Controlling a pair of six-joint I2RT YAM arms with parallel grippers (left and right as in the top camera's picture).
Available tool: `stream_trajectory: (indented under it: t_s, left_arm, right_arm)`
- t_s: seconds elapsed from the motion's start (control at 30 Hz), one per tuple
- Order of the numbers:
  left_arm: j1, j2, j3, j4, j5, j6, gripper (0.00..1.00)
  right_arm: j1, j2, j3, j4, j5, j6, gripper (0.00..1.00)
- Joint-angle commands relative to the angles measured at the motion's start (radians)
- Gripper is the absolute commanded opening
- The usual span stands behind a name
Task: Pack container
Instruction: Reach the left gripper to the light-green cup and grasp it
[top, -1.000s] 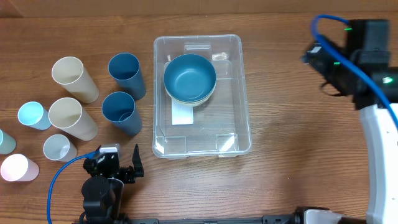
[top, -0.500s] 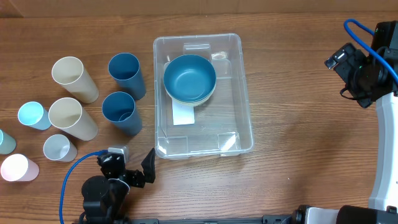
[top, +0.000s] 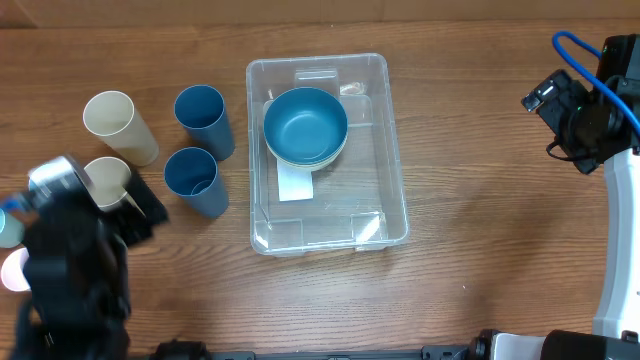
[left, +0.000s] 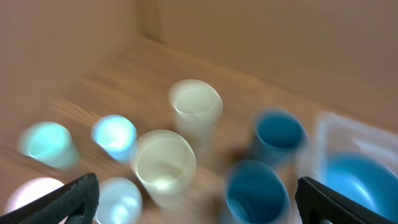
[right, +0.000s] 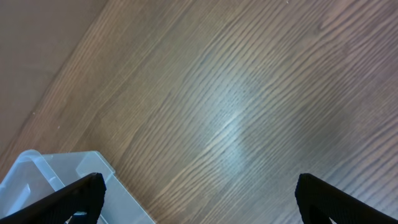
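Note:
The clear plastic container (top: 385, 150) stands mid-table with a white label on its bottom. Inside it, at the far end, a blue bowl (top: 305, 122) sits nested in a pale one. Left of it stand two dark blue cups (top: 203, 120) (top: 193, 178) and cream cups (top: 115, 122). My left gripper (top: 140, 210) is open and empty, raised over the left cups; its wrist view shows the cream cup (left: 163, 165) and blue cup (left: 255, 193) between the fingers (left: 199, 199), blurred. My right gripper (right: 199, 196) is open and empty over bare table, right of the container corner (right: 37, 180).
Small light blue, white and pink cups lie at the far left, mostly hidden under my left arm (top: 70, 270) in the overhead view; the wrist view shows them (left: 115, 134). My right arm (top: 590, 110) hangs at the right edge.
My left arm has swung up and left from the front edge to over the cups. My right arm moved right earlier and has held still since.

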Motion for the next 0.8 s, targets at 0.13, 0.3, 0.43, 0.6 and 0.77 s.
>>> stream_trajectory:
  t_s: [0.13,0.3,0.43,0.6,0.77]
  left_arm:
    - [0.062,0.291,0.289,-0.042,-0.354,0.03,1.0]
    - [0.586,0.42,0.327,-0.115,0.22,-0.131,1.0]
    - [0.86,0.597,0.327,-0.132,0.314,-0.179,1.0]
    - [0.949,0.766,0.327,-0.08,0.223,-0.082,1.0]
    - [1.048,0.97,0.327,-0.03,0.375,-0.028,1.0]
  right_arm:
    - [0.0,-0.007,0.004,0.002,0.002,0.0,1.0]
    - [0.0,-0.007,0.004,0.002,0.002,0.0,1.0]
    - [0.0,-0.007,0.004,0.002,0.002,0.0,1.0]
    - [0.0,-0.007,0.004,0.002,0.002,0.0,1.0]
    - [0.0,-0.007,0.004,0.002,0.002,0.0,1.0]
